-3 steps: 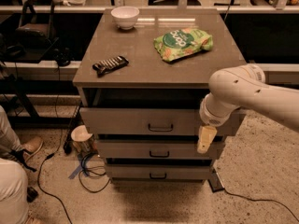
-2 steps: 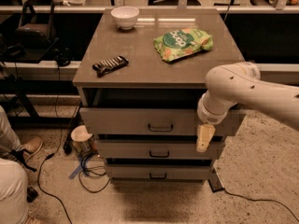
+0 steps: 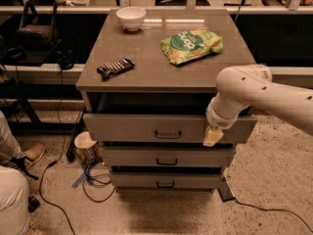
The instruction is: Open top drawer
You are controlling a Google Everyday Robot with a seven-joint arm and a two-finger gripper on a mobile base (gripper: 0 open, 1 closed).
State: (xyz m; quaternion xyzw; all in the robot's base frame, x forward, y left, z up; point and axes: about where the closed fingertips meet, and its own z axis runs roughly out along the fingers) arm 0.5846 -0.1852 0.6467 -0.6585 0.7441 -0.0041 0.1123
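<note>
The top drawer (image 3: 132, 128) is the widest of three grey-beige drawers in the cabinet, with a small black bar handle (image 3: 167, 134) at its centre. A dark gap shows between its front panel and the cabinet top. My gripper (image 3: 212, 136) hangs from the white arm (image 3: 254, 94) in front of the right end of the top drawer's front panel, right of the handle and apart from it. It holds nothing that I can see. The two narrower drawers (image 3: 132, 156) lie below.
On the cabinet top are a white bowl (image 3: 131, 17), a green chip bag (image 3: 191, 45) and a dark snack bar (image 3: 115, 68). A paper cup (image 3: 85, 143) and cables (image 3: 93, 177) lie on the floor at the left. A person's leg (image 3: 12, 199) is at the lower left.
My gripper and arm have moved slightly down and left, along the right end of the top drawer's front. The drawers look unchanged.
</note>
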